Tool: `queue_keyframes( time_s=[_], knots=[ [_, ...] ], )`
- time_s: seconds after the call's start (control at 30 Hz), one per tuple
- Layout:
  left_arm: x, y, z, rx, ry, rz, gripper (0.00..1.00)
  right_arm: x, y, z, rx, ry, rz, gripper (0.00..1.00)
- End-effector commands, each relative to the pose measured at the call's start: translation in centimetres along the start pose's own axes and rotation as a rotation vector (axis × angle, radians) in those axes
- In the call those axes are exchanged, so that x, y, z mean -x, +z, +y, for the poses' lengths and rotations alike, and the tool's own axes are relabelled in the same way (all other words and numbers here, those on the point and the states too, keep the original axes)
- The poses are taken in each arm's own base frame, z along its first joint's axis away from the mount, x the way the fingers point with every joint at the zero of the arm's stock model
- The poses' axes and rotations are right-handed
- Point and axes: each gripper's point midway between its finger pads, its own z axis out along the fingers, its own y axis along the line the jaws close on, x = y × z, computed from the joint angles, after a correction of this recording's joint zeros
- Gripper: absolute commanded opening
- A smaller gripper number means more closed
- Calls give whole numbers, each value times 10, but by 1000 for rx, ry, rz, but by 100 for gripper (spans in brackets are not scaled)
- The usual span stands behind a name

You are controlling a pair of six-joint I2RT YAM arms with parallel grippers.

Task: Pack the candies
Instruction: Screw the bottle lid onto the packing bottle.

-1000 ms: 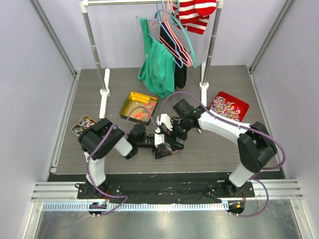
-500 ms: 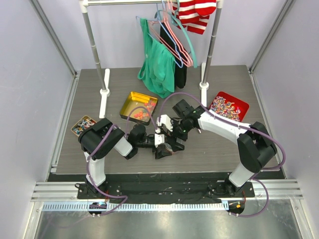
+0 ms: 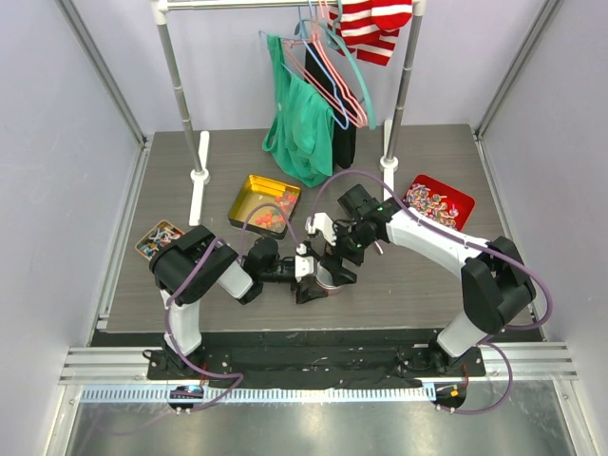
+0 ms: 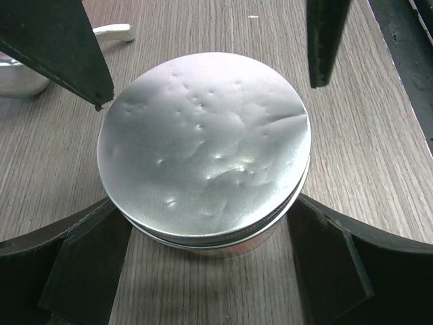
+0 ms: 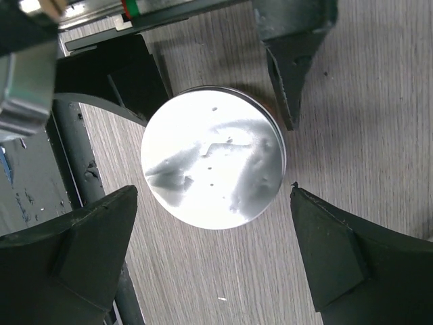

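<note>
A round silver tin [image 4: 203, 145] with its dented lid on stands on the wooden table; the lid hides its contents. My left gripper [image 4: 206, 213] is open around the tin, one finger on each side. My right gripper [image 5: 213, 196] hangs open just above the lid [image 5: 213, 159], its fingers [image 4: 61, 47] spread wide and apart from it. In the top view the tin [image 3: 330, 275] sits mid-table between both grippers. Small orange and red candies [image 3: 270, 215] lie in a gold rectangular tin [image 3: 249, 195] behind it.
A red tray [image 3: 454, 201] of wrapped sweets stands at the right. A small tin [image 3: 157, 237] of wrapped sweets sits at the left edge. A clothes rack [image 3: 199, 176] with hangers and a green garment [image 3: 302, 123] stands at the back.
My right gripper has opened a little wider and lifted up and back from the lid, which stays on the tin. The left gripper and the tin have not moved.
</note>
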Motion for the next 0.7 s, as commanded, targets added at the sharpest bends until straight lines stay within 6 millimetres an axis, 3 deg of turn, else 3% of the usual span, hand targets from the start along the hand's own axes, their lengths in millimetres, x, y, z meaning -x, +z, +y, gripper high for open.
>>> queue_keyframes(
  time_s=[0.0,0.2,0.33,0.47,0.67],
  knots=[
    [13,4,12,27,60,-32,97,19,-13,-3,-13,-10,-63,100],
    [13,3,11,27,58,-31,97,26,-11,-22,-47,71,-116,97],
    [13,4,11,25,60,-32,97,33,-11,-29,-54,104,-152,87],
    [13,4,11,25,60,-32,97,36,-7,-38,-95,135,-171,84],
    [13,4,11,24,58,-32,97,37,-2,-46,-120,164,-177,66]
  ],
)
